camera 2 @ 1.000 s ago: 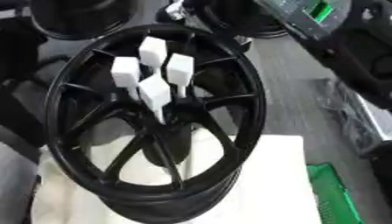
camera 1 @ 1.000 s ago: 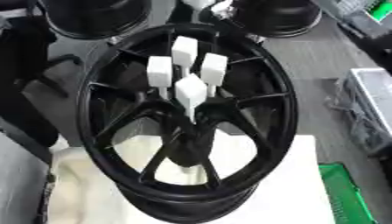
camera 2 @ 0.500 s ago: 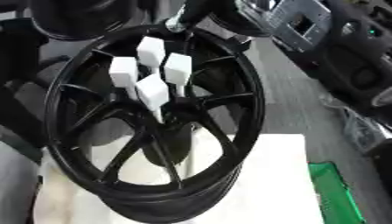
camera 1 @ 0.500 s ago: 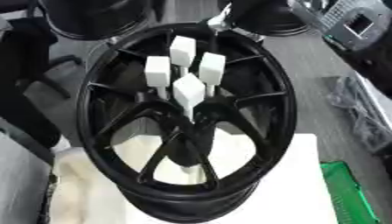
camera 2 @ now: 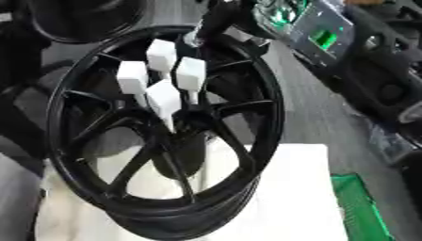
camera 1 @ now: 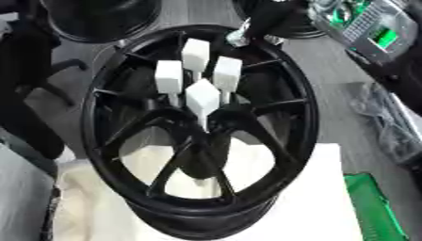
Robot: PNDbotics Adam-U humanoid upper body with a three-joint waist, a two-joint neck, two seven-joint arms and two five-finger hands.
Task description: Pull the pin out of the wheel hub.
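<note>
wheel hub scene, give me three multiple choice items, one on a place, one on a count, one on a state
1. What does the wheel hub rest on?
A. a white pad
B. a red crate
C. bare grass

2. How many white-headed pins stand at the hub centre?
A. one
B. four
C. nine

3. What state are the pins in?
A. all lying loose on the floor
B. still standing in the hub
C. stacked inside the green bin

Answers: 1 A, the white pad lies under the rim. 2 B, four white blocks show, clustered together. 3 B, their stems run down into the hub centre, none pulled free; no robot hand is clearly on them.
</note>
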